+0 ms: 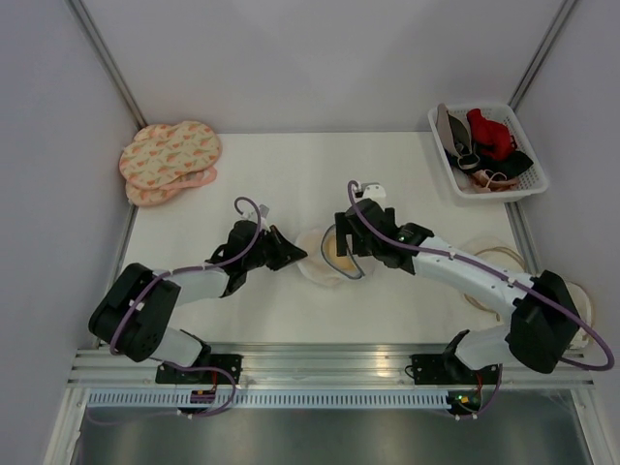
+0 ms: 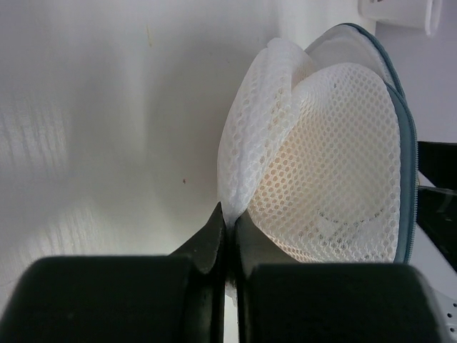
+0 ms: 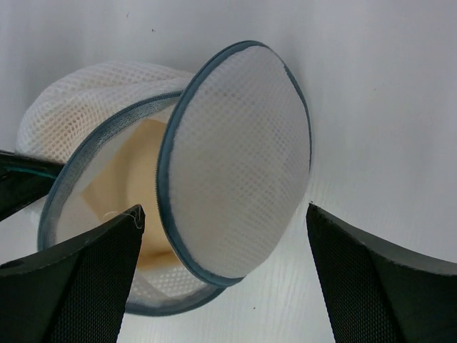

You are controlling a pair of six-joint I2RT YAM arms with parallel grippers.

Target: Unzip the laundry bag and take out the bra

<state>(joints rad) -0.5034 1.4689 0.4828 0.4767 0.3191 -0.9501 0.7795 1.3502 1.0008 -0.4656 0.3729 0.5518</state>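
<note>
The left gripper point(image 2: 228, 214) is shut tight and pinches a fold of white net on the side of the laundry bag point(image 2: 321, 164). The right gripper point(image 3: 225, 209) is wide open and holds nothing. Its two fingers stand one on each side of the bag's round lid point(image 3: 235, 143).

The bag lies near the middle of the worktop point(image 1: 291, 174), a bit closer to the near edge, between the two grippers. The lid, with its grey zip rim, stands up like a flap, so the bag is open. The bra point(image 3: 125, 168) is inside the bag, and its peach cup shows in the gap behind the lid.

I think the next job is for the right gripper to reach in and take the bra. Some things could go wrong.

- The lid stands right in front of the opening, so the fingers could close on the lid and not on the bra.
- The left gripper has only a small bit of thin net, so the net could slip out. Then the bag would come along when the bra is pulled, and the bra would not come out.
- The gap looks narrow from here, and I cannot tell how far round the zip is undone. If it is too tight, the cup could catch on the zip rim and get stuck.
</note>
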